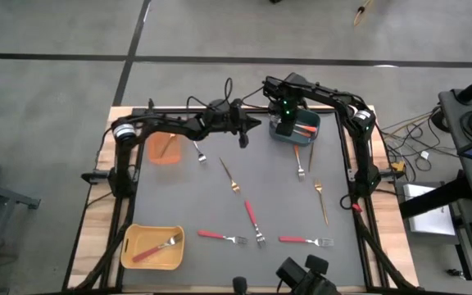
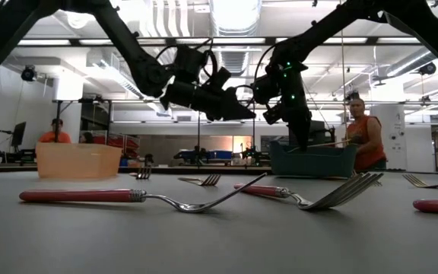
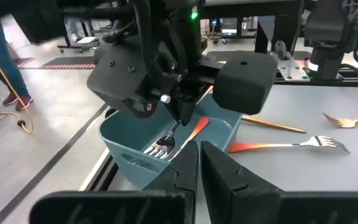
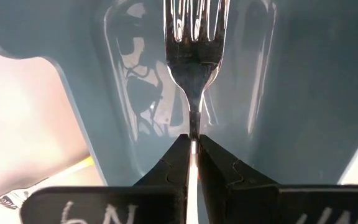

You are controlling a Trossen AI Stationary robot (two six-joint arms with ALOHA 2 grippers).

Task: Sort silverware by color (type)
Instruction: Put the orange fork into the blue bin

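My right claw [image 4: 192, 163] is clamped on an orange-handled fork [image 4: 193, 43] inside the blue-grey bin [image 1: 306, 133]; the left claw [image 3: 200, 171], pressed together, hovers nearby, and the yellow bin [image 1: 131, 258] seems to hold one red-handled fork [image 1: 157, 247].

**Both arms reach to the table's far side**

The right arm comes in from the right rail, elbow bent, its wrist turned down near the far edge. The right gripper [image 1: 285, 125] points downward, with a green light glowing on the wrist above it; its fingers [image 4: 180, 163] are pinched almost together on a thin metal stem.

The left arm stretches level from the left rail toward the middle, well above the surface. The left gripper [image 1: 242, 135] points toward the right arm's wrist and stops just beside it. Its fingers [image 3: 180, 171] lie close together, only a narrow slit between them, with nothing gripped.
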